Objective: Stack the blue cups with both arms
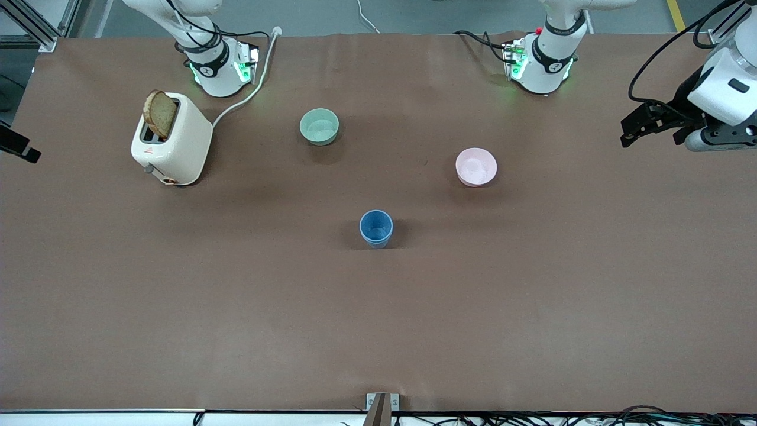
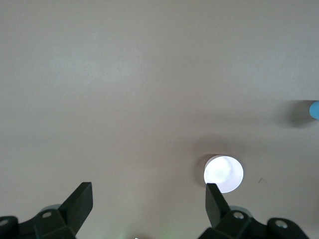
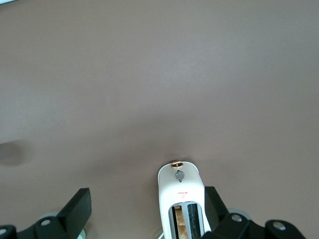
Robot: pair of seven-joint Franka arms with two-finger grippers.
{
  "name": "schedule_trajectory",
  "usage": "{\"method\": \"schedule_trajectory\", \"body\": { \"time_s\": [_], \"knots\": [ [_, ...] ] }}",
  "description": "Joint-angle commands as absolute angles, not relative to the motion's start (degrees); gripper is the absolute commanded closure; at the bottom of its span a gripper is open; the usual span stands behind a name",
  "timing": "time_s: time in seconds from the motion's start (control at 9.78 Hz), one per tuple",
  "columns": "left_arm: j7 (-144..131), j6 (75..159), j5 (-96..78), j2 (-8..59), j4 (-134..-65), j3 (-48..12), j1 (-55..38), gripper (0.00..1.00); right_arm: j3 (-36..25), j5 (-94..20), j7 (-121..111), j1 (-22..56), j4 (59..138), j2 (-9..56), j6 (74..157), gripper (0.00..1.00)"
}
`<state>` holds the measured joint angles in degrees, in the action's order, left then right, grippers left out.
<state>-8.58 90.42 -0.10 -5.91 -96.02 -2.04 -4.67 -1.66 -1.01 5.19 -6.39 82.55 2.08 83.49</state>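
Note:
The two blue cups (image 1: 375, 228) stand nested, one inside the other, upright at the middle of the table, nearer to the front camera than both bowls. An edge of the stack shows in the left wrist view (image 2: 314, 109). My left gripper (image 1: 636, 127) is open and empty, held high over the left arm's end of the table; its own view (image 2: 147, 204) shows the fingers wide apart. My right gripper (image 3: 145, 204) is open and empty, high over the toaster; in the front view only a black part of it (image 1: 20, 148) shows at the picture's edge.
A pale green bowl (image 1: 319, 126) and a pink bowl (image 1: 476, 167), the pink one also in the left wrist view (image 2: 223, 173), stand farther from the front camera than the cups. A white toaster (image 1: 171, 139) holding a slice of bread stands toward the right arm's end, also in the right wrist view (image 3: 182, 199).

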Motion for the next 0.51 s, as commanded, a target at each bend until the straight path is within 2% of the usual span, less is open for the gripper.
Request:
{"method": "schedule_trajectory", "body": {
  "time_s": [0.0,0.41],
  "knots": [
    [-7.47,90.09,0.09,-5.45,-95.28,-1.76,-4.39,0.00,-1.58,-1.23,4.66,-5.72,84.38,0.53,82.54,0.00],
    [-7.56,89.56,2.27,-5.27,-94.13,-2.02,-4.48,0.00,-1.06,-1.14,5.35,-4.92,84.20,0.70,82.53,0.00]
  ]
}}
